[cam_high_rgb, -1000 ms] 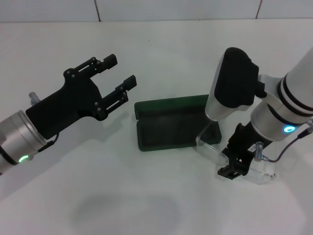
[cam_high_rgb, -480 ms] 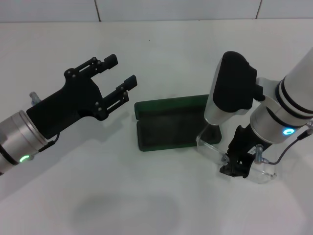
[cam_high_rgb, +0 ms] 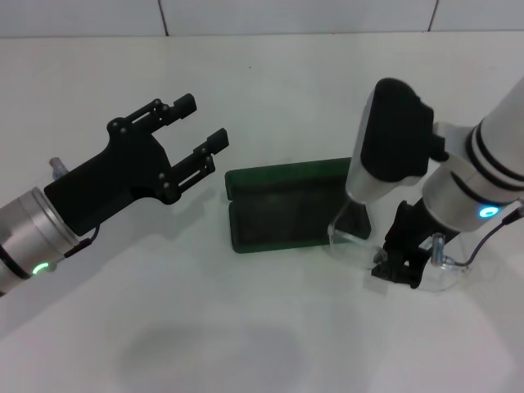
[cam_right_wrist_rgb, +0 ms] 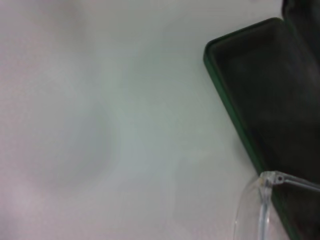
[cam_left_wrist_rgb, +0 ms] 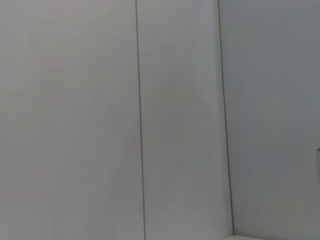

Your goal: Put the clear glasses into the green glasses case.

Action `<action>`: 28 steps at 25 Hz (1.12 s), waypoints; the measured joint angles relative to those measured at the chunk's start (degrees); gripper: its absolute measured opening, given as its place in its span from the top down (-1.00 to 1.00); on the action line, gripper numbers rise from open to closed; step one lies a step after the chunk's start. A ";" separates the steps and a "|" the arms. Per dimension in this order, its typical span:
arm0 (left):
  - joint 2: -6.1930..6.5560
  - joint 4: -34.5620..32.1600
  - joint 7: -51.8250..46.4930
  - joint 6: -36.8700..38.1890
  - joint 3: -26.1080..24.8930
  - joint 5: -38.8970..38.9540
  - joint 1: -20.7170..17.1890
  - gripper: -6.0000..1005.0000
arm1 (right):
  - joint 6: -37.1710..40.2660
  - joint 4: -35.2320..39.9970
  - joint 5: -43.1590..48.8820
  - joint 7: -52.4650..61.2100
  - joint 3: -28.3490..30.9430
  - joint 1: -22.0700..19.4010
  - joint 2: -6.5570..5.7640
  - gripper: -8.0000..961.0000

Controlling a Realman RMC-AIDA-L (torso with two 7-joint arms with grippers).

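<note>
Bare white lab-style tabletop (cam_high_rgb: 286,90)

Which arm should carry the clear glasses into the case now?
The right. The right gripper is already down on the clear glasses just beside the open green glasses case; the left gripper hovers open on the case's far side, holding nothing.
</note>
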State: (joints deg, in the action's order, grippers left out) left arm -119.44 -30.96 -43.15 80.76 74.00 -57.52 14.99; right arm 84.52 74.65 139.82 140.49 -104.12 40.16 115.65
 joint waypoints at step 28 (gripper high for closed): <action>1.43 3.24 -6.63 12.59 -1.16 0.19 -0.11 -0.23 | -1.50 -8.89 -39.89 -70.65 25.09 -20.96 0.38 0.74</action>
State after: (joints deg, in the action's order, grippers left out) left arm -118.02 -27.72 -49.77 93.35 72.84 -57.33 14.88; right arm 83.02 65.77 99.93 69.85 -79.03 19.20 116.02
